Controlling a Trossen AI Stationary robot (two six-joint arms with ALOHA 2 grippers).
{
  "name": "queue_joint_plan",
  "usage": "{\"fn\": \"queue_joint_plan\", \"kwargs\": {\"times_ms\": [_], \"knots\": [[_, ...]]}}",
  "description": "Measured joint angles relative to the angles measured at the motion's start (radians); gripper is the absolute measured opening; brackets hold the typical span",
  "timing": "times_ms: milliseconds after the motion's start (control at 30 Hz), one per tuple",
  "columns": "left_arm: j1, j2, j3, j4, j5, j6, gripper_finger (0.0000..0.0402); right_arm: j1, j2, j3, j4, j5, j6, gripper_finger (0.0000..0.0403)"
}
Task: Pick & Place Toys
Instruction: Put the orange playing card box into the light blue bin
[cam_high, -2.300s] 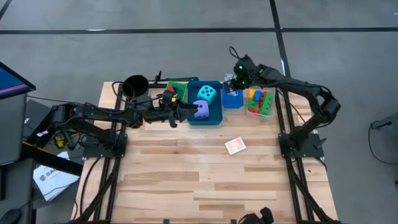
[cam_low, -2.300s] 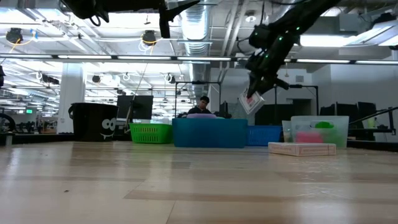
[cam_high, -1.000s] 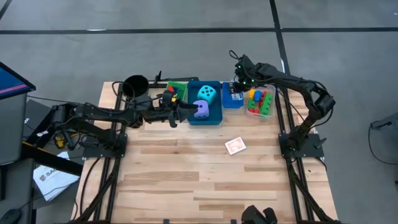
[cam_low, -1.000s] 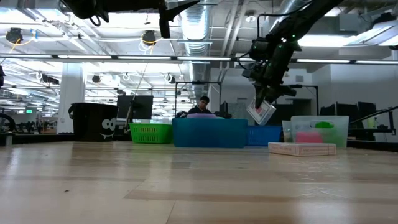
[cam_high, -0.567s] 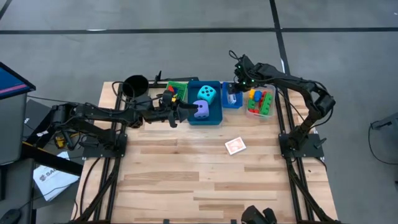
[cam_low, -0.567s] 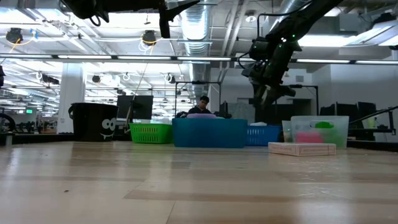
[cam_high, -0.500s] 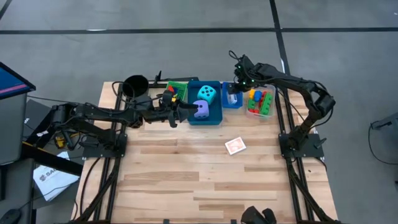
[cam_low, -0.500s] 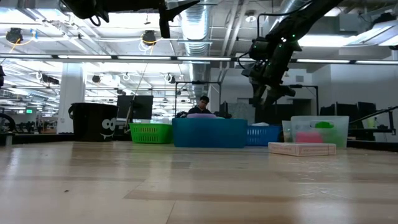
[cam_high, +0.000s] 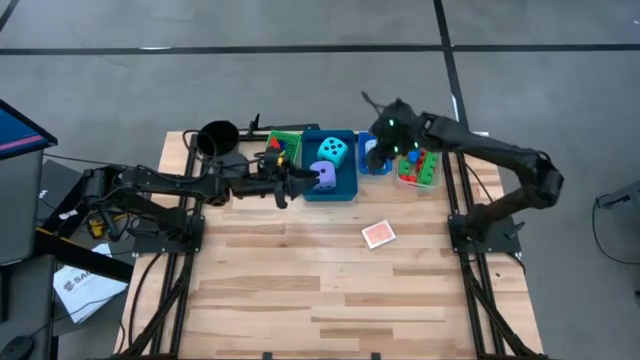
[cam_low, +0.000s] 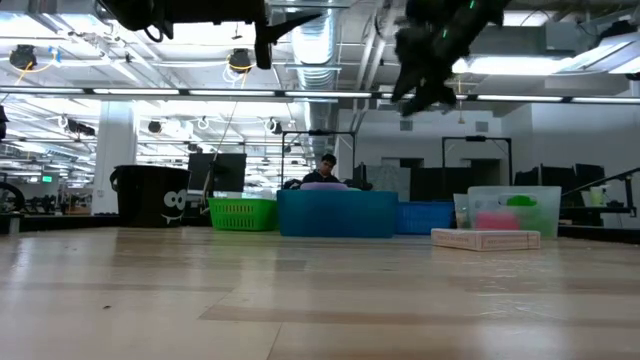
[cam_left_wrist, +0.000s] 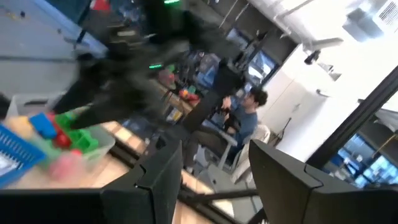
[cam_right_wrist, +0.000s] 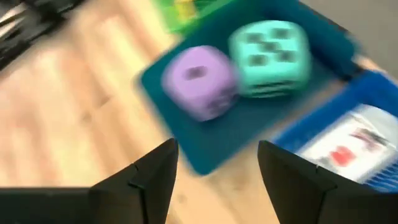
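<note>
Blue basket (cam_right_wrist: 348, 134) below my right gripper (cam_right_wrist: 214, 165) holds a card (cam_right_wrist: 354, 140) — fingers apart, nothing between them, lifted clear above the bins so I can go for another. One card (cam_high: 378, 234) lies on the wood (cam_high: 300, 290), well apart. My left gripper (cam_high: 283, 186) waits beside the dice bin (cam_high: 340, 190) — half open, empty.

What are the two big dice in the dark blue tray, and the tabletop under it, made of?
The purple die and cyan dotted die look like soft, matte foam or rubbery plastic: rounded corners, no gloss. The tabletop seems to be wood, from its pale joined planks with visible grain.
</note>
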Motion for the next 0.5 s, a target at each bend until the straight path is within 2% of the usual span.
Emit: {"fn": "queue_joint_plan", "kwargs": {"times_ms": [133,267,367,500], "knots": [[-0.001,0.0,0.0,-0.066,0.046,-0.001,0.0181,0.156,-0.07,0.0,-0.014,0.037,-0.019,0.0211],[-0.023,0.0,0.0,-0.131,0.066,0.003,0.0181,0.32,-0.101,0.0,-0.027,0.214,0.021,0.0199],[-0.063,0.0,0.0,-0.191,0.065,0.076,0.0181,0.42,-0.107,0.0,-0.064,0.351,0.053,0.0189],[-0.142,0.028,-0.001,-0.263,-0.006,0.192,0.0181,0.508,-0.105,0.0,-0.133,0.451,0.11,0.0176]]}}
